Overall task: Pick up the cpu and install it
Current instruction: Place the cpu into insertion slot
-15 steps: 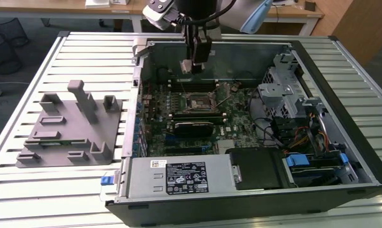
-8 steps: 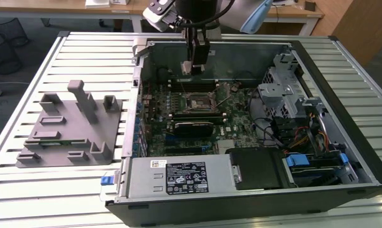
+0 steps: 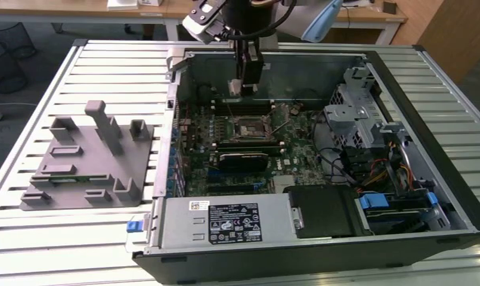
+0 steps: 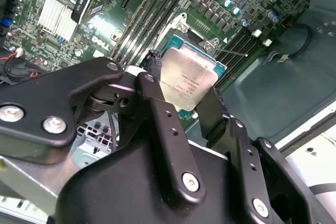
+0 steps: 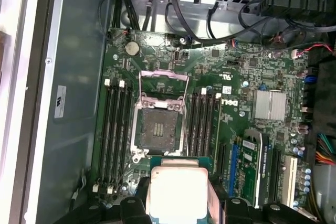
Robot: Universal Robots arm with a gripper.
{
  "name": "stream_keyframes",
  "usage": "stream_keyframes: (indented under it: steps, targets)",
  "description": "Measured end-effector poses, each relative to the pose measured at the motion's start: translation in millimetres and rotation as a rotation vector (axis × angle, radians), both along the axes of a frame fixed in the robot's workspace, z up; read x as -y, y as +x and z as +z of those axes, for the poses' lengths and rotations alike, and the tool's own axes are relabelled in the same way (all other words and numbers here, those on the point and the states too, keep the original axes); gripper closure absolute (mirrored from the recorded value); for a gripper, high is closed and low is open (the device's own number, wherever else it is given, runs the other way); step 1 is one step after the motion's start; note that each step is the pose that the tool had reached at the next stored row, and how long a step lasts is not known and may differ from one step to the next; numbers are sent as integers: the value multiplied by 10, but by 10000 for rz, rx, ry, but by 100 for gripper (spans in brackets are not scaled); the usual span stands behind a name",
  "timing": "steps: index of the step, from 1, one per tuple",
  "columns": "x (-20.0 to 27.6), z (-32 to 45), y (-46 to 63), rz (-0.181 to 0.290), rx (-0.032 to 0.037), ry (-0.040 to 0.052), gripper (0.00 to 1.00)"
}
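We see gripper (image 4: 184, 92) clamped on cpu (image 4: 187, 78), held by its edges. Cpu hangs over motherboard (image 5: 237, 80) inside open computer case (image 3: 303, 262), near empty socket (image 5: 159, 128), not in it. We judge pick-up done, installing not yet.

Pale brushed-metal top with a soft sheen on the cpu (image 4: 188, 80). The 2 fingers (image 4: 167, 129) of the gripper (image 4: 184, 92) are matt black metal with bright screws. Inside the computer case (image 3: 303, 262) is a glossy green motherboard (image 5: 231, 129). Beside the case, a matt grey plastic fixture (image 3: 89, 161) sits on a ribbed metal table (image 3: 80, 238).
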State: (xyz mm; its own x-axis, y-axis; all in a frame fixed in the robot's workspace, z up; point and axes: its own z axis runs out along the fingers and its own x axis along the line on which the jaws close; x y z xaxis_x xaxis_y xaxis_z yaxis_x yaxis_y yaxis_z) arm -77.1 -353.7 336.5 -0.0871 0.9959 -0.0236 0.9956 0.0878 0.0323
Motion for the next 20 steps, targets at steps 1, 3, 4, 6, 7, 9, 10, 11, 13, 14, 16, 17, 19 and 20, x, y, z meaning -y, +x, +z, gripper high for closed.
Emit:
stream_keyframes:
  steps: [1,3,4,6,7,9,10,11,13,14,16,17,19,20]
  targets:
    - [-3,-7,2,-7,-1,-2,48]
    - [-9,-21,6,-21,0,-1,48]
    - [-11,-27,9,-25,-1,-1,48]
    - [-13,-41,16,-26,-2,-2,48]
    - [-14,-50,18,-27,-1,-1,48]
    - [-14,-72,21,-28,-1,-1,48]
    - [-14,-83,23,-28,-1,-1,48]
    - [-14,-95,25,-29,-1,-1,48]
    - [-14,-114,26,-32,-1,-1,48]
    - [-14,-123,27,-33,-1,-1,48]
    - [-15,-144,31,-34,-1,-1,48]
    - [-15,-156,34,-35,-1,-1,48]
    - [-15,-183,44,-44,-1,-1,48]
    - [-17,-195,50,-53,-2,-2,48]
